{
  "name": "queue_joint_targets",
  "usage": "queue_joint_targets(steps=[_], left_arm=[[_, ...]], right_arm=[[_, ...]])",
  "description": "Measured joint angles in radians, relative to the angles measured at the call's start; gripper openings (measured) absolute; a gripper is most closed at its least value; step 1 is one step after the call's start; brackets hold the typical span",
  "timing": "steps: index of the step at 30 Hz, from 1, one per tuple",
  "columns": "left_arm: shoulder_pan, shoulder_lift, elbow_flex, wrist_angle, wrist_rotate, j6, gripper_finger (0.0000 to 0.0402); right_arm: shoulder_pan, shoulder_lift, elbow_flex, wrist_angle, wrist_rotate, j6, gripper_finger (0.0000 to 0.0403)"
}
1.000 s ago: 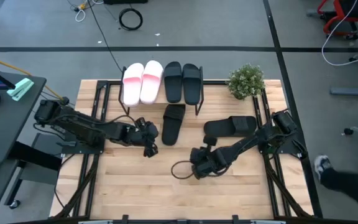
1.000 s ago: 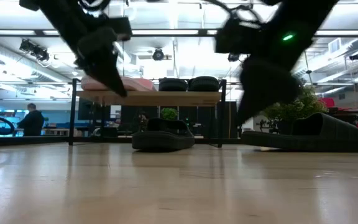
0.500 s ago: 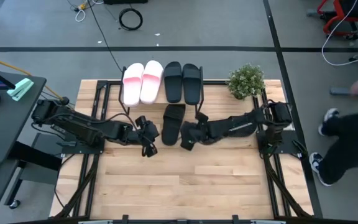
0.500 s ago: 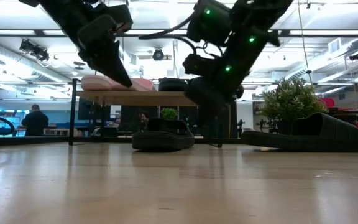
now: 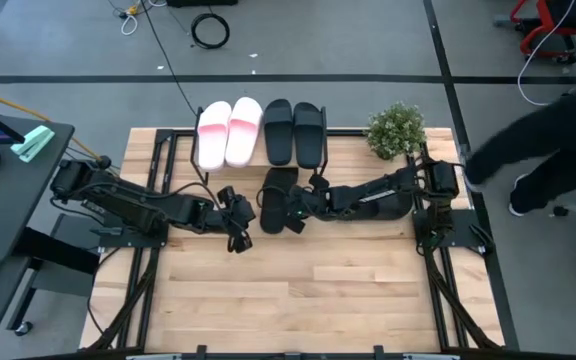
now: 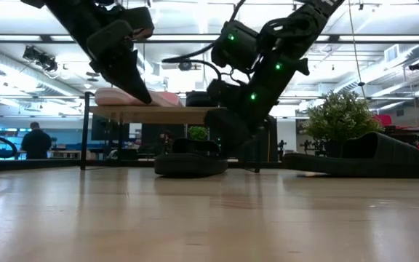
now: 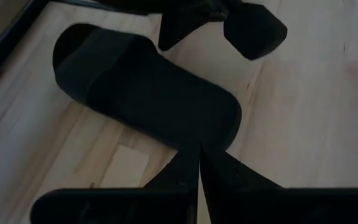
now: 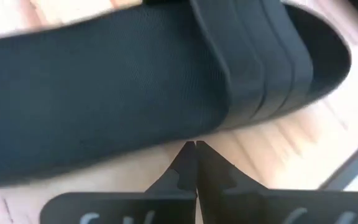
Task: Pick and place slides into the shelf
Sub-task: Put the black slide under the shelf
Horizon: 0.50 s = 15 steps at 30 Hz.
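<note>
- Black slide (image 5: 278, 197), loose on the tabletop (image 5: 298, 290): lies just in front of the shelf (image 5: 258, 160), long axis running from the shelf toward the near edge, slightly slanted. In the low view it sits flat, sole down (image 6: 191, 161).
- Second loose black slide (image 5: 388, 203): on the tabletop to the right of the first, long axis crosswise to it, largely covered by the right arm in the high view; seen whole in the low view (image 6: 366, 156), sole down.
- Shelf: holds four slides side by side, two pale pink slides (image 5: 228, 130) on the left, two black slides on the shelf (image 5: 293, 130) on the right, all with long axes parallel, pointing away from the near edge.
- Right pincer (image 5: 293, 205): fingers pressed together, empty, tips at the right edge of the first loose slide; the right wrist view shows the joined tips just short of its rim (image 8: 166, 87).
- Left pincer (image 5: 240, 222): fingers pressed together, empty, just left of the same slide, raised above the tabletop in the low view.
- Potted plant (image 5: 396, 130): on the far right corner of the tabletop, beside the shelf.
- Person (image 5: 548, 140): dark clothing, on the floor beyond the right edge of the tabletop.
</note>
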Motion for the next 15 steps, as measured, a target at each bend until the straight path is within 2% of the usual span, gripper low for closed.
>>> queue_joint_targets(steps=[5,10,15], left_arm=[[0.000,0.000,0.000,-0.011,0.000,0.000,0.0009],[0.000,0.000,0.000,-0.017,0.000,0.000,0.0009],[0.000,0.000,0.000,-0.010,0.000,0.015,0.0022]], right_arm=[[-0.001,0.043,-0.001,0.012,0.006,0.002,0.0000],[-0.010,0.053,-0.002,0.067,0.089,-0.030,0.0000],[-0.053,0.086,0.001,0.240,0.039,-0.082,0.0000]])
